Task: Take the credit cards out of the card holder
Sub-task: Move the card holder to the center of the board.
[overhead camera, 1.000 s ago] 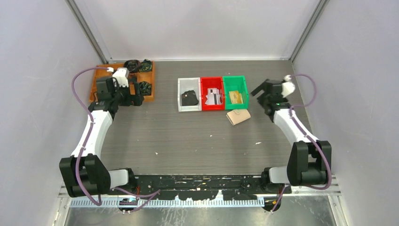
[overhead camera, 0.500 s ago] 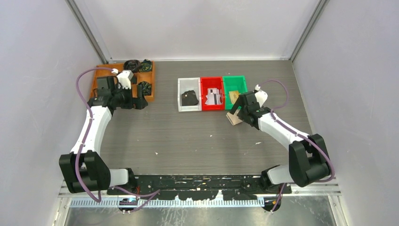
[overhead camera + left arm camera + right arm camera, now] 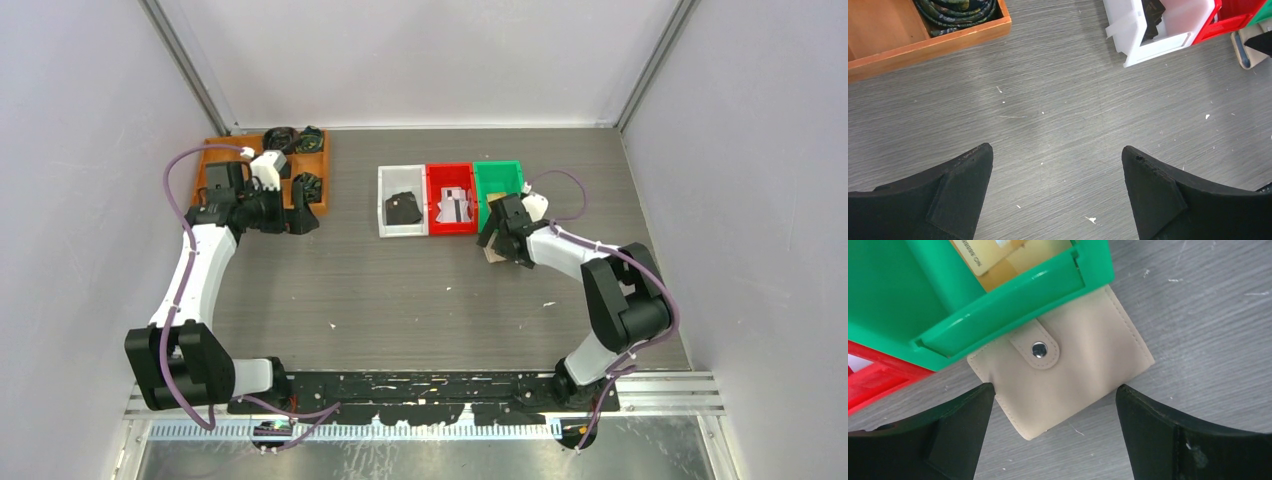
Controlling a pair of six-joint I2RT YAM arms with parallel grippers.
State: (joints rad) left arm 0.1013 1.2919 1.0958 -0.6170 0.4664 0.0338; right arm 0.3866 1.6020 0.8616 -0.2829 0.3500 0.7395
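Observation:
The beige card holder (image 3: 1068, 375) lies shut on the table, its tab strap snapped, its far edge tucked under the green bin (image 3: 998, 295). My right gripper (image 3: 1054, 390) is open just above it, one finger to each side of its near corner, not touching. In the top view the right gripper (image 3: 503, 232) hides most of the holder (image 3: 491, 255). Grey and white credit cards (image 3: 456, 205) lie in the red bin. A gold card (image 3: 979, 254) lies in the green bin. My left gripper (image 3: 1057, 150) is open and empty over bare table.
A white bin (image 3: 385, 200) holds a black lump (image 3: 403, 208). An orange wooden tray (image 3: 888, 30) with dark coiled cords sits at the back left, beside my left gripper (image 3: 303, 220). The holder's edge shows at the far right of the left wrist view (image 3: 1255, 59).
My right arm swung left from beside the green bin and came down over the card holder. My left gripper moved slightly right along the tray's front edge.

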